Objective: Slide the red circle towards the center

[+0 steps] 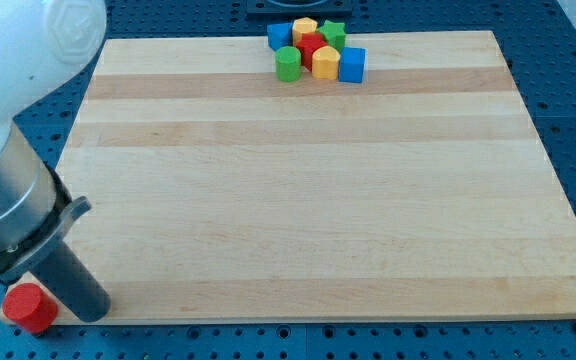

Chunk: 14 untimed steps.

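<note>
The red circle [28, 307], a short red cylinder, sits at the view's bottom left, on the wooden board's [308, 200] corner, at its very edge. My dark rod slants down from the arm at the left edge. My tip [92, 312] rests at the board's bottom left corner, just right of the red circle, with a small gap between them.
A tight cluster of blocks lies at the board's top middle: a blue block [280, 36], a yellow one [305, 28], a green one [334, 33], a red one [312, 46], a green cylinder [287, 64], a second yellow [325, 61], a blue cube [351, 64]. The arm's grey body [8, 210] fills the left edge.
</note>
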Each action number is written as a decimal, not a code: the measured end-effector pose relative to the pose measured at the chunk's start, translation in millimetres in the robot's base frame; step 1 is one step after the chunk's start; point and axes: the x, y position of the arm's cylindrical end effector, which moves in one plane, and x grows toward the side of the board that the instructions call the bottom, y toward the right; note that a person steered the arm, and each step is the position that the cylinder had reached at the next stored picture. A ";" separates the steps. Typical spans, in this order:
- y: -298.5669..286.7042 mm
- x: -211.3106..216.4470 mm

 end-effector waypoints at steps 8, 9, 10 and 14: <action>-89.1 -0.3; -85.8 0.2; -76.6 -1.4; -87.5 -28.7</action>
